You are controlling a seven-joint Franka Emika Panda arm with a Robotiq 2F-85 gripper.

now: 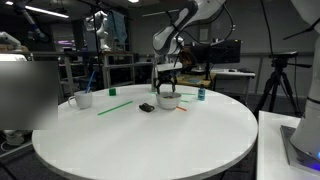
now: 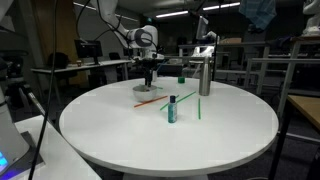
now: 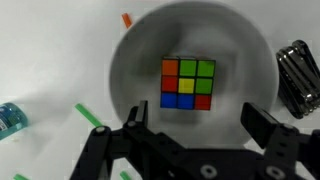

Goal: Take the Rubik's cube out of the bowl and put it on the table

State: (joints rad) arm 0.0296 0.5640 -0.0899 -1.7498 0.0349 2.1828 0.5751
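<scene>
The Rubik's cube (image 3: 188, 83) lies inside the white bowl (image 3: 135, 60), its top face showing red, yellow, green and blue squares. In the wrist view my gripper (image 3: 196, 122) is open, with its two fingers spread wide just above the bowl and the cube between and slightly ahead of them. In both exterior views the gripper (image 1: 166, 86) (image 2: 150, 78) hangs straight over the bowl (image 1: 168, 100) (image 2: 147, 94) on the round white table (image 1: 150, 135) (image 2: 200, 135). The cube is hidden in the exterior views.
A flat black object (image 3: 299, 77) (image 1: 146, 107) lies beside the bowl. A white mug (image 1: 82, 99) stands on the table. A teal bottle (image 2: 172, 110) (image 3: 10, 118), green sticks (image 1: 115, 107) (image 2: 197, 106), an orange stick (image 2: 148, 101) and a metal cylinder (image 2: 205, 72) are around the bowl.
</scene>
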